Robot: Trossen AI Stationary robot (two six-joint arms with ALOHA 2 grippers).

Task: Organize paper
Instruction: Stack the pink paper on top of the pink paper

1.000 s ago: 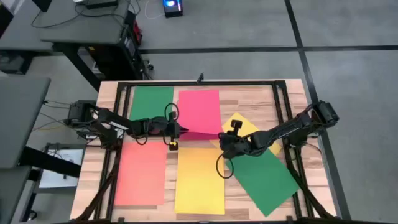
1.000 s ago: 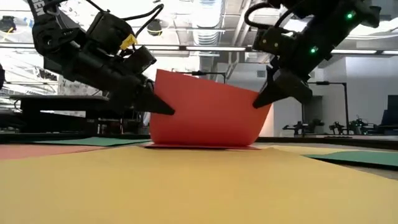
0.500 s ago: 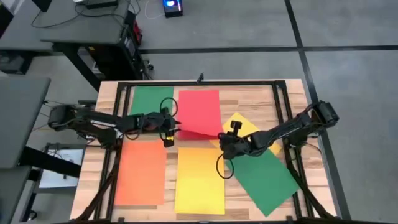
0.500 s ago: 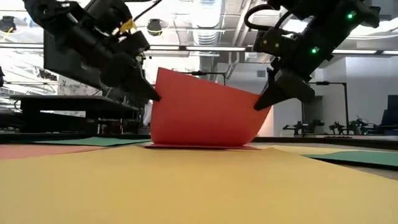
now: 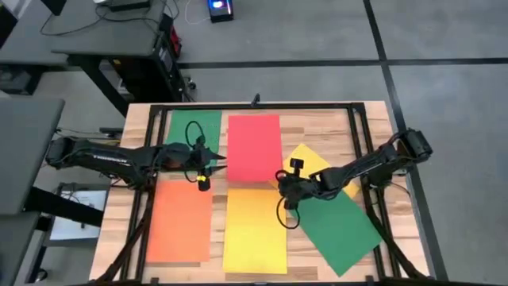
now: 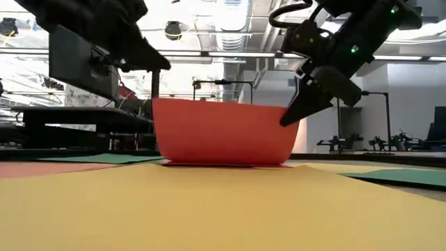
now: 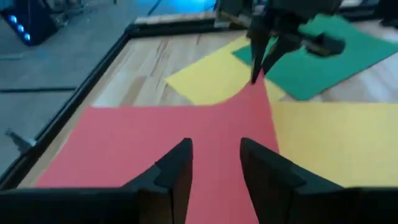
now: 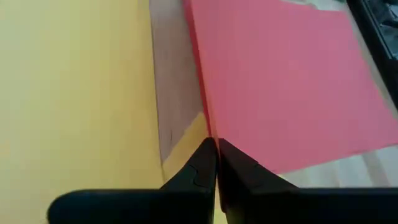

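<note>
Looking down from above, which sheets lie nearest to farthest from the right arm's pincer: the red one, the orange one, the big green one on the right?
From the right pincer:
1. Red sheet: its corner is pinched in the pincer, table centre.
2. Big green sheet: just beside it, toward the right front.
3. Orange sheet: farthest, left front.

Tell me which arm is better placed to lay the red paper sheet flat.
Right: its pincer is shut on the red paper sheet's raised corner. The left pincer is open, off the sheet.

robotics lab | ceiling ducts (image 6: 230,31) | desks (image 5: 103,44) | grey floor (image 5: 444,32)
</note>
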